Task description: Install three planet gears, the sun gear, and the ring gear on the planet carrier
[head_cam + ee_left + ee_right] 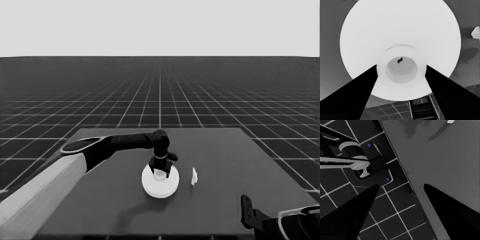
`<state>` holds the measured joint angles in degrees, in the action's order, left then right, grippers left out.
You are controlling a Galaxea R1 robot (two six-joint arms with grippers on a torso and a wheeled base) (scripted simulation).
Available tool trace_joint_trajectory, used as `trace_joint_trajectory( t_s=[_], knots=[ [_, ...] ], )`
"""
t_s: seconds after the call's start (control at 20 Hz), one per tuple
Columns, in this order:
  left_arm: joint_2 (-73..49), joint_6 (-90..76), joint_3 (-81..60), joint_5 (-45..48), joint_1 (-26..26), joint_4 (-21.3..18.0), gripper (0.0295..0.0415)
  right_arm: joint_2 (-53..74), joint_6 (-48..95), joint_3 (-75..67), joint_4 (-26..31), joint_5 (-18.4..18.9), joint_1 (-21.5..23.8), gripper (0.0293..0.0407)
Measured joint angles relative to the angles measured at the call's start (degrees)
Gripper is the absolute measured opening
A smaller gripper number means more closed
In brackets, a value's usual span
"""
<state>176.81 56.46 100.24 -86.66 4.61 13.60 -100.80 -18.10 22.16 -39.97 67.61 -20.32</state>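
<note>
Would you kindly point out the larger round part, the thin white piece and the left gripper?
larger round part point(161, 188): head view, its front rim.
thin white piece point(194, 176): head view, its middle.
left gripper point(160, 172): head view, between its fingertips, at the part's centre hub.

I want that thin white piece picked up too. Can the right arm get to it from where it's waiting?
Probably yes. The thin white piece lies alone on the table, beside the stacked round part where the left gripper works. The right gripper waits open at the near right corner, nothing between.
</note>
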Motion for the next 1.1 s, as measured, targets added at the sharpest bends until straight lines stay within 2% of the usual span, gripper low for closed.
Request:
trace_joint_trajectory(
  t_s=[0.9, 0.95, 1.0, 1.1],
  knots=[
    [0.0, -9.0, 0.0, 0.0, 0.0, 0.0, 0.0349, 0.0, 0.0, 0.0, 0.0, 0.0, 0.0, 0.0385],
    [0.0, -9.3, 0.0, 0.0, 0.0, 0.0, 0.0373, 0.0, 0.0, 0.0, 0.0, 0.0, 0.0, 0.0385],
    [0.0, -9.5, 0.0, 0.0, 0.0, 0.0, 0.0381, 0.0, 0.0, 0.0, 0.0, 0.0, 0.0, 0.0385],
    [0.0, -9.6, 0.0, 0.0, 0.0, 0.0, 0.0384, 0.0, 0.0, 0.0, 0.0, 0.0, 0.0, 0.0385]
  ],
)
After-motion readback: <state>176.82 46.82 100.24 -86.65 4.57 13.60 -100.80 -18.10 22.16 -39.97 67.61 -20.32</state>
